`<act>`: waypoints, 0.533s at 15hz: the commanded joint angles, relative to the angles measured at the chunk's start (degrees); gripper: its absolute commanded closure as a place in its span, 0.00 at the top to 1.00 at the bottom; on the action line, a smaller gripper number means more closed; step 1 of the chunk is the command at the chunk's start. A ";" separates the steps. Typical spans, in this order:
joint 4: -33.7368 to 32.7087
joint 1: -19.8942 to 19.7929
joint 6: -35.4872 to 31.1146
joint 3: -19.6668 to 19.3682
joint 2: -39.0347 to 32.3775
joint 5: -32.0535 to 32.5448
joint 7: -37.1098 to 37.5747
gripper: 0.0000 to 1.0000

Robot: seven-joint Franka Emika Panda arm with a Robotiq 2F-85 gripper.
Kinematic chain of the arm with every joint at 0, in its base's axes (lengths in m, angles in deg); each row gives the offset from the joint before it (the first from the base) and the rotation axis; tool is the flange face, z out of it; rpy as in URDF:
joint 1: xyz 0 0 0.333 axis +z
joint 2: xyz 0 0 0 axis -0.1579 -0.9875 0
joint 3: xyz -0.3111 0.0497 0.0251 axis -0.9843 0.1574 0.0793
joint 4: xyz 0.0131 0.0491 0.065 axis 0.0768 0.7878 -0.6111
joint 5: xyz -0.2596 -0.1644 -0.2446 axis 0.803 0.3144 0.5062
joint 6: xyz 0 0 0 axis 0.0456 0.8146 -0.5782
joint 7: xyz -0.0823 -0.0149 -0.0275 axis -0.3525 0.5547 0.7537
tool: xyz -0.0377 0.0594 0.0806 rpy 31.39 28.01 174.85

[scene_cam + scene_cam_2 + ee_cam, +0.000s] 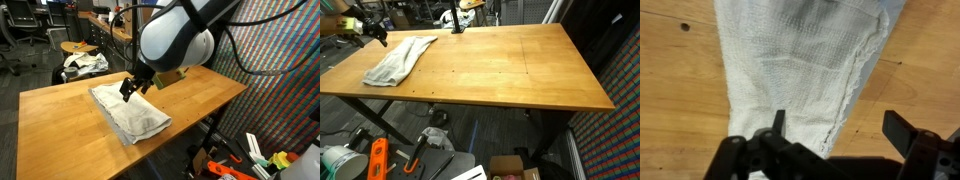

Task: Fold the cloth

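Claw wide, empty, over cloth lying on desk. Cloth looks doubled over already, layered edge showing; perhaps one more fold left.

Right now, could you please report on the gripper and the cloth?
Gripper open, over one end of the cloth. Cloth rumpled on the table, not gripped. Nothing lying on it.

Seeing cloth lying flat on table w/ bare top all round. Finding cloth toward one end of table in an exterior view. Spotting gripper hanging over cloth's narrow end; in wrist view, catching 1 finger over cloth, other over bare top just beside cloth's edge.
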 commanded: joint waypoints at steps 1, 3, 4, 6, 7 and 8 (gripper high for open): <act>4.16 0.24 2.83 -2.20 7.80 12.07 10.34 1.00; 4.24 -1.86 6.93 -1.30 9.64 22.01 18.54 1.00; 3.68 -2.62 10.01 -0.76 10.07 25.96 22.26 1.00; 1.37 -3.51 14.92 -0.17 9.60 31.80 28.42 1.00; -0.05 -3.66 17.91 -0.16 9.00 33.83 30.20 1.00; 2.07 -1.67 13.60 -2.04 8.34 30.32 26.18 1.00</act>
